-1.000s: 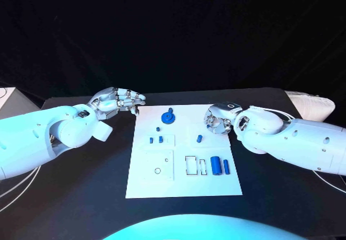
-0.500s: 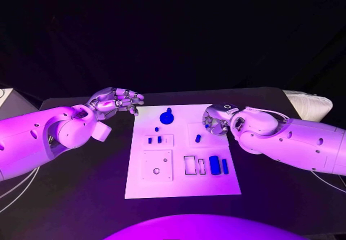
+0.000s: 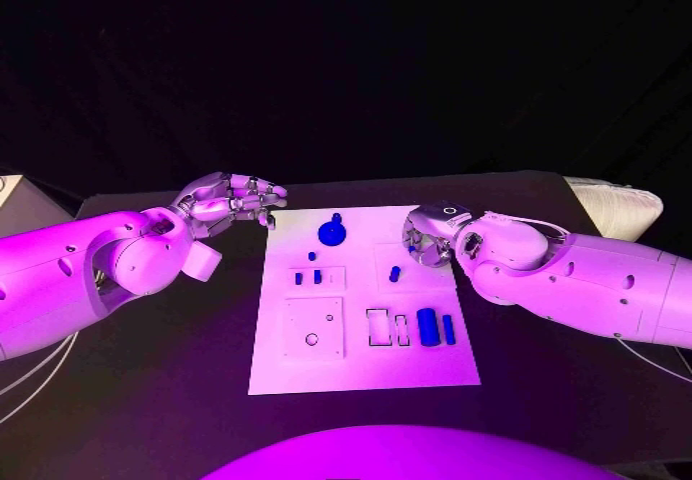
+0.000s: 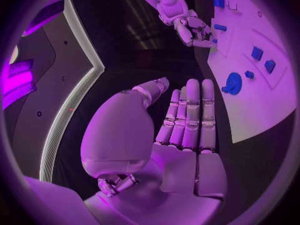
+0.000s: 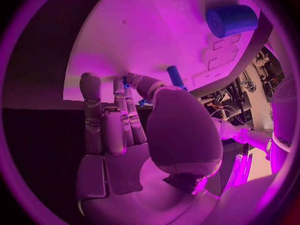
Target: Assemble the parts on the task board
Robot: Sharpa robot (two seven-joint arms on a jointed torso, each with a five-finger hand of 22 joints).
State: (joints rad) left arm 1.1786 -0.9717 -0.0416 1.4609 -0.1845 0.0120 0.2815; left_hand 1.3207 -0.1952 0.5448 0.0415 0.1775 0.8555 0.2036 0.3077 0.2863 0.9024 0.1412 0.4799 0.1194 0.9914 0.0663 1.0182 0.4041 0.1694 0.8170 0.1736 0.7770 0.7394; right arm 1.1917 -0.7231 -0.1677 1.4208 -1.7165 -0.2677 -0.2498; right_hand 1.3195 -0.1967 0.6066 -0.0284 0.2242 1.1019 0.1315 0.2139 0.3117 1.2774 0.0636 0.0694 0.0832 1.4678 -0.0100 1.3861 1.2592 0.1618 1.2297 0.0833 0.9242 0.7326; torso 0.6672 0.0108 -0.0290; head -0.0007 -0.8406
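The white task board point(image 3: 361, 360) lies mid-table. On it sit a round blue gear-like part point(image 3: 332, 235), a few small blue pieces point(image 3: 307, 278), a short blue peg point(image 3: 394, 273) and a thick blue cylinder point(image 3: 427, 323) beside a thinner one near the front right. My right hand point(image 3: 428, 240) hangs over the board's right edge. Its thumb and fingers point(image 5: 128, 85) pinch a small blue part whose ends peek out by the thumb. The peg point(image 5: 175, 76) stands just beyond them. My left hand point(image 3: 231, 205) hovers off the board's far left corner, fingers point(image 4: 187, 115) straight, holding nothing.
A white padded object point(image 3: 620, 205) lies at the table's right edge and a pale box point(image 3: 18, 195) at its left edge. Bare black table point(image 3: 159, 360) runs along both sides of the board. The board's front left holds a square plate point(image 3: 313, 328) with holes.
My right hand is still over the board's right edge. The left hand and the parts on the board stay where they were.
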